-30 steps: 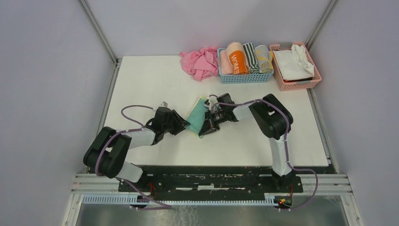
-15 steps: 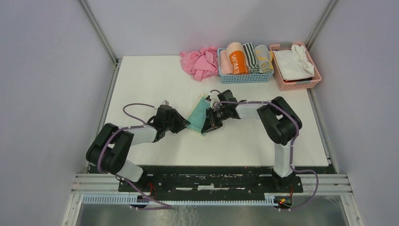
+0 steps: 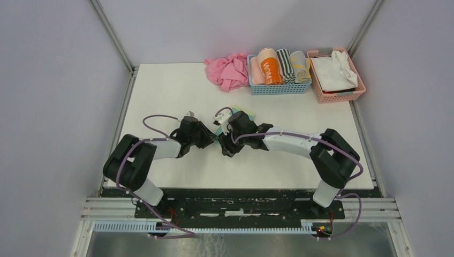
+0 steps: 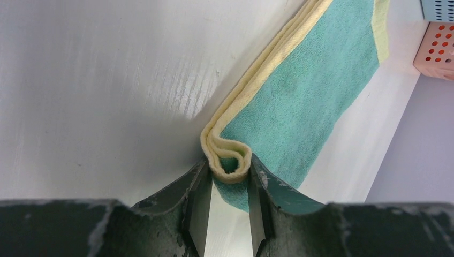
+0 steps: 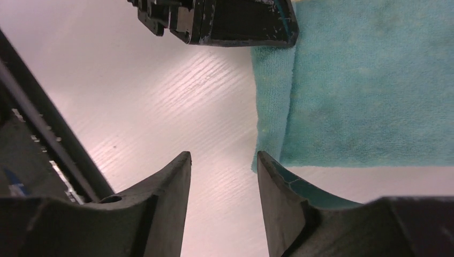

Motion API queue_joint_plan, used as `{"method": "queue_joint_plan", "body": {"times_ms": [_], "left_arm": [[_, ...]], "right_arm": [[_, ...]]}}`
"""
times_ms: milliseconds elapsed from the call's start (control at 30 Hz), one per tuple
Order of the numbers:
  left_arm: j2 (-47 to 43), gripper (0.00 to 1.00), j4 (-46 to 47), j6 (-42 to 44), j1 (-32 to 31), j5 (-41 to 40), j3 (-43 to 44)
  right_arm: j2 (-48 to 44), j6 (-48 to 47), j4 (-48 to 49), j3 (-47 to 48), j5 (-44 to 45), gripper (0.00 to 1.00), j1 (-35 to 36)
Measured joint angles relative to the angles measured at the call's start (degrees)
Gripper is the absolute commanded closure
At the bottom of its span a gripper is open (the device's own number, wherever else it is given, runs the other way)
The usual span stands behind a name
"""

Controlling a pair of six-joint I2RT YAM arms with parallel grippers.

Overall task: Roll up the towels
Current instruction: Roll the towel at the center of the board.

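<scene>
Grips curled corner of yellow-and-teal towel [image 4: 310, 91] with left gripper [image 4: 228, 170]. Shows right gripper [image 5: 224, 158] parted, empty, beside towel edge on table [image 5: 203, 107].

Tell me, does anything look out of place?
Only the crumpled pink cloth: it lies loose on the white table beside the blue plastic basket of rolled towels. The teal terry towel in the left gripper looks fine.

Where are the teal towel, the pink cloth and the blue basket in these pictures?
teal towel [image 4: 310, 91]: left wrist view, on its flat teal face.
pink cloth [image 3: 227, 70]: top external view, on the middle of the heap.
blue basket [image 3: 278, 89]: top external view, on its near wall.
</scene>
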Motion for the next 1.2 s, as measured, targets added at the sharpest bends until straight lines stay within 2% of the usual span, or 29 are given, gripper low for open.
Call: {"method": "queue_joint_plan", "body": {"times_ms": [200,367,467,533,633,767,900,1067,1200], "left_arm": [[0.2,0.62,0.2,0.0,0.0,0.3,0.1],[0.3,0.62,0.3,0.0,0.0,0.5,0.2],[0.4,0.62,0.4,0.0,0.0,0.6,0.2],[0.4,0.61,0.4,0.0,0.0,0.7,0.2],[0.1,0.57,0.5,0.0,0.0,0.7,0.0],[-3.5,0.45,-0.1,0.0,0.0,0.7,-2.6],[-12.5,0.35,-4.8,0.0,0.1,0.7,-7.6],[-26.7,0.29,-14.3,0.0,0.1,-0.5,-12.6],[-38.0,0.28,-19.2,-0.2,0.1,-1.7,-15.1]], "right_arm": [[1.4,-5.5,1.7,-0.7,11.8,0.42,4.0],[5.0,-9.0,3.4,-0.7,17.6,0.52,5.7],[6.5,-9.9,4.0,-0.7,18.2,0.67,6.2],[7.3,-10.6,4.3,-0.7,18.7,0.81,6.4],[7.3,-11.0,4.7,-0.7,18.3,0.99,6.6],[7.2,-9.8,4.7,-0.7,14.8,1.00,6.6],[5.7,-5.6,4.8,-1.3,6.3,1.00,5.6],[3.5,4.3,10.5,-4.8,-7.4,1.00,1.5],[3.8,13.1,17.2,-8.3,-15.3,1.00,-2.3]]}}
